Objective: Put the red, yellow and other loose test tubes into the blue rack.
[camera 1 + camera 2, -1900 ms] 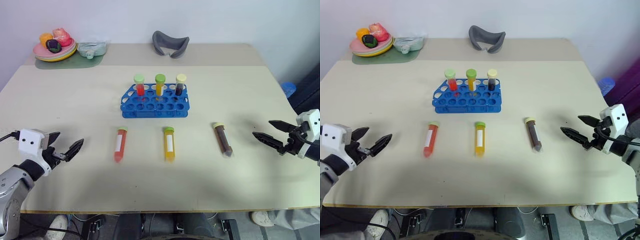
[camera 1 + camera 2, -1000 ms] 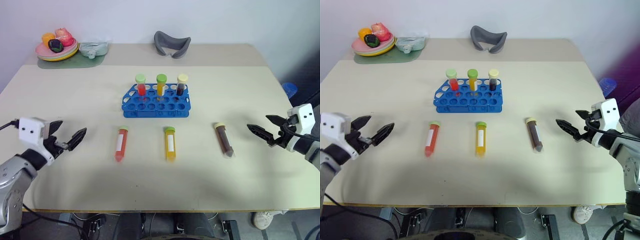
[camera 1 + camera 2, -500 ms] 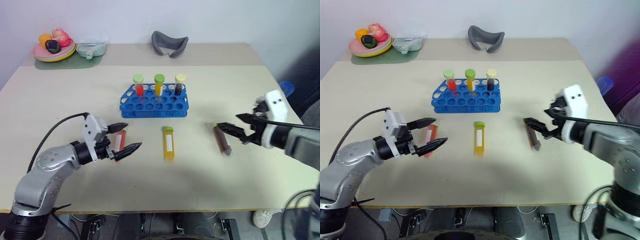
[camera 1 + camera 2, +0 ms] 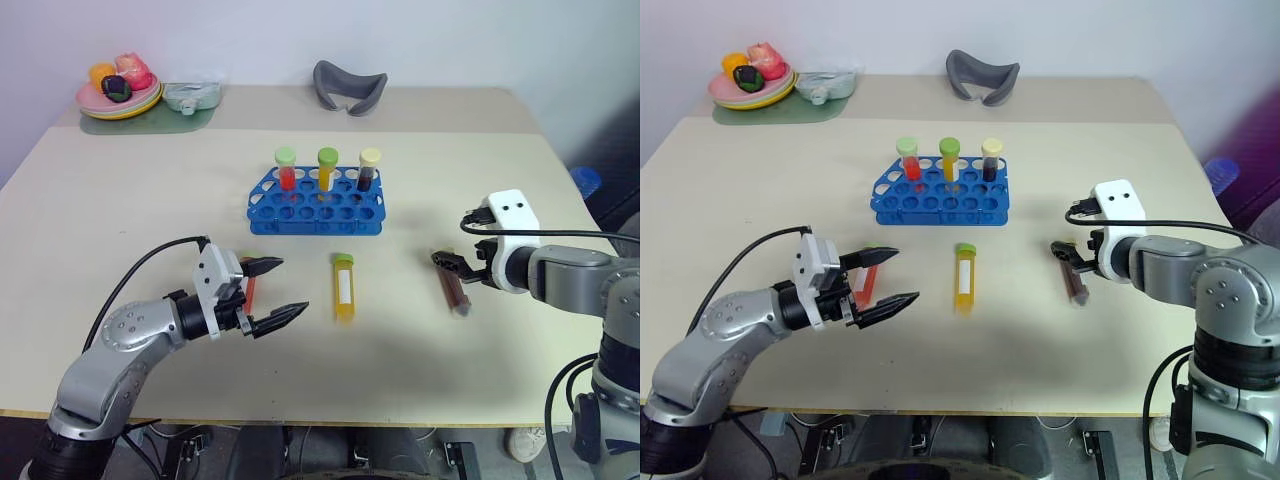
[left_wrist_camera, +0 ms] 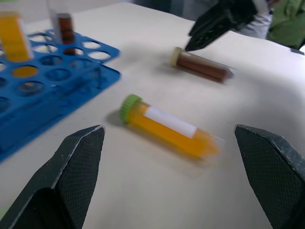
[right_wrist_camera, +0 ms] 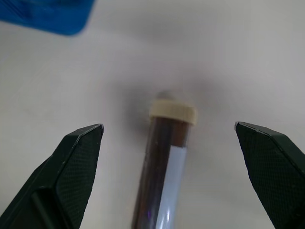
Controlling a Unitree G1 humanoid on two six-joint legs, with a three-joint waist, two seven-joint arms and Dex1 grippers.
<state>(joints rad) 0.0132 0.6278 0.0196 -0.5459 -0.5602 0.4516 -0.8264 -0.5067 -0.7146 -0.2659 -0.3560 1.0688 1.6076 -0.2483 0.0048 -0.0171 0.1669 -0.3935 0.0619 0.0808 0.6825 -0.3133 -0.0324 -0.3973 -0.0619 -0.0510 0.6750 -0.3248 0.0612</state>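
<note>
Three tubes (image 4: pixel 343 288) lying flat, caps toward rack (image 4: pixel 316 203). Left tool (image 4: pixel 279 291), right tool (image 4: pixel 446 262) wide open, empty.

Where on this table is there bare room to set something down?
Bare patches: the wide left stretch between the green mat and the left gripper; the far right corner beyond the grey object; the near edge. Crowded: the middle, with the blue rack, the yellow tube, the brown tube and the right gripper.
</note>
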